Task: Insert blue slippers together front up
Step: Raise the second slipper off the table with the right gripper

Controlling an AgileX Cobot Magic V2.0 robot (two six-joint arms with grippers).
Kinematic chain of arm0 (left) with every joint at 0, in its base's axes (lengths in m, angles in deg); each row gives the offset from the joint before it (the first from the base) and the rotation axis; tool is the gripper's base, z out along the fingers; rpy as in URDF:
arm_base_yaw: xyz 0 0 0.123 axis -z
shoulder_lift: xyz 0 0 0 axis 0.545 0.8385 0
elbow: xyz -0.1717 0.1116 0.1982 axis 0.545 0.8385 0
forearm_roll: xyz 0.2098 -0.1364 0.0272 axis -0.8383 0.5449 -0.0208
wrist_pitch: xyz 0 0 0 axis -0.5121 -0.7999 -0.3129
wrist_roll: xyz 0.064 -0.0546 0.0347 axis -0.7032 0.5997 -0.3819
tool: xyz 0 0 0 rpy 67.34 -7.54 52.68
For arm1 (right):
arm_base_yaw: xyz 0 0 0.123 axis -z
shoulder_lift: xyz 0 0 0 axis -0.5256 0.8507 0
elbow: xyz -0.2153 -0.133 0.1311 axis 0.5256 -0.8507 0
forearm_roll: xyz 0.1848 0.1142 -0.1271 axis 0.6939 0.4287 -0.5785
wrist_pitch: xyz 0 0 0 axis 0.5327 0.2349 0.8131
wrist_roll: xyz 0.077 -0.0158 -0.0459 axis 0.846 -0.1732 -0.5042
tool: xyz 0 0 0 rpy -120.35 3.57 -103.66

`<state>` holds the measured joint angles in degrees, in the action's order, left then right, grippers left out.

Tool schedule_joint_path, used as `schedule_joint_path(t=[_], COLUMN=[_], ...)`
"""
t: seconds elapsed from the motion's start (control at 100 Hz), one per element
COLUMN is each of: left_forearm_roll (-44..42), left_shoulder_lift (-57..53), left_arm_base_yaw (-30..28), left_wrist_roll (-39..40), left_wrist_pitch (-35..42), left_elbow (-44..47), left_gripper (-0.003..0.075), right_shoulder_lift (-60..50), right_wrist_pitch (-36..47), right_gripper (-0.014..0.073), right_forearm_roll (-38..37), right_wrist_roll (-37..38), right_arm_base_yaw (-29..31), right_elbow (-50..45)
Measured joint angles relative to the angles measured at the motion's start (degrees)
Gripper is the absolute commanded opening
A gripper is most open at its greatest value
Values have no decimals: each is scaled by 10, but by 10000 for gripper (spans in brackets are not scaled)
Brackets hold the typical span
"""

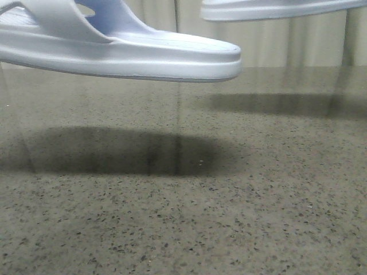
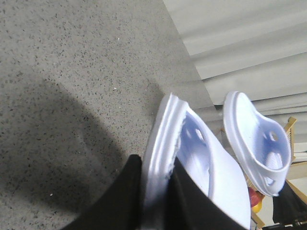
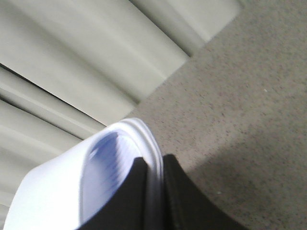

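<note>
1. The left gripper (image 2: 154, 191) pinches the edge of the sole of one blue slipper (image 2: 192, 158); the black fingers (image 2: 120, 201) press on both sides of it.
2. The right gripper (image 3: 152, 191) pinches the rim of the other blue slipper (image 3: 72, 191) in the same way.
3. In the front view both slippers hang in the air above the speckled table (image 1: 229, 217), well apart, the left one (image 1: 126, 51) lower and nearer, the right one (image 1: 275, 8) higher.
4. I judge that picking up is done; joining them with fronts up is left.
5. No container is visible.
</note>
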<state>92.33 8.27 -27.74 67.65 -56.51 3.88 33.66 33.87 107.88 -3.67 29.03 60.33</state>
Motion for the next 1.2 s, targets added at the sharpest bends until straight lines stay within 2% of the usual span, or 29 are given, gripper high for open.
schedule_joint_path(t=[0.15, 0.33, 0.57, 0.89, 1.2], left_forearm_roll=[20, 35, 49, 60, 76], left_shoulder_lift=[1, 1, 1, 1, 1], left_arm_base_yaw=[0, 0, 0, 0, 0], left_wrist_roll=[0, 0, 0, 0, 0], left_wrist_pitch=[9, 25, 35, 35, 8], left_elbow=[0, 0, 1, 1, 2], left_gripper=[26, 26, 26, 26, 26], right_shoulder_lift=[-46, -92, -112, -112, -91], right_wrist_pitch=[-34, -114, -188, -229, -253], right_gripper=[-107, -107, -107, -107, -107], right_forearm_roll=[4, 15, 40, 172, 201], right_wrist_roll=[-1, -1, -2, -127, -167], right_arm_base_yaw=[0, 0, 0, 0, 0], right_elbow=[12, 14, 14, 14, 14])
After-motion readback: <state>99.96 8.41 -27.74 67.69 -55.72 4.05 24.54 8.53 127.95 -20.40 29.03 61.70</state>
